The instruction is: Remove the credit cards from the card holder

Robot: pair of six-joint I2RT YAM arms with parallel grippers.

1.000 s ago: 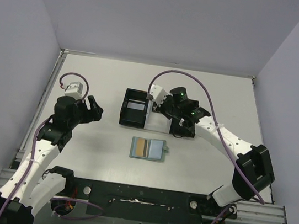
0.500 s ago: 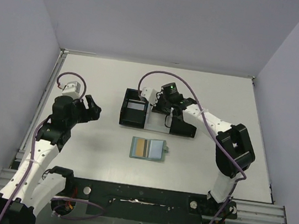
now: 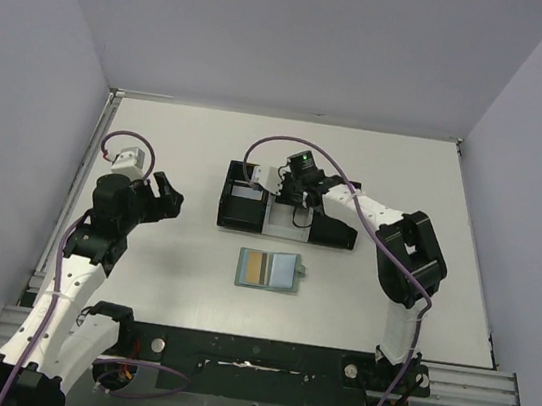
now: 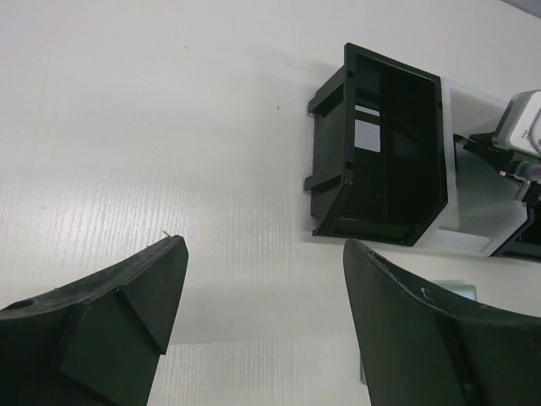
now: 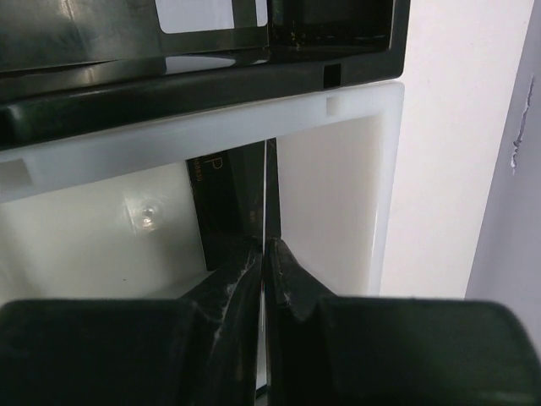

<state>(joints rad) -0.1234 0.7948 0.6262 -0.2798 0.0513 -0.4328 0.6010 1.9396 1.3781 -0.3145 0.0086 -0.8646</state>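
The black card (image 5: 230, 207) is out of the card holder (image 3: 282, 271). It lies flat on the floor of the white box (image 5: 211, 135), and the right pincer (image 5: 266, 254) is squeezed tight on another thin card. The gold-orange card (image 3: 254, 266) lies in the left pocket of the card holder. The holder lies open and flat on the table (image 3: 159, 137), near the boxes but apart from them.

Beside the white box is a black box (image 4: 331, 161). Something pale and flat lies in it. We think it may be a card, but we cannot tell.

The left pincer (image 4: 262, 254) is wide open and holds nothing. It hangs over the table, well apart from the holder.

What could go wrong? The held card is thin and slippery. If the right pincer opens while the card is high or tilted, we think the card could tip against the wall or flip over the rim onto the table.

The gold-orange card is the harder one. It lies flat in its pocket, so there is little to pinch. Nothing is pressing the holder down. If we pull on that card, the whole holder could slide or lift up with it.
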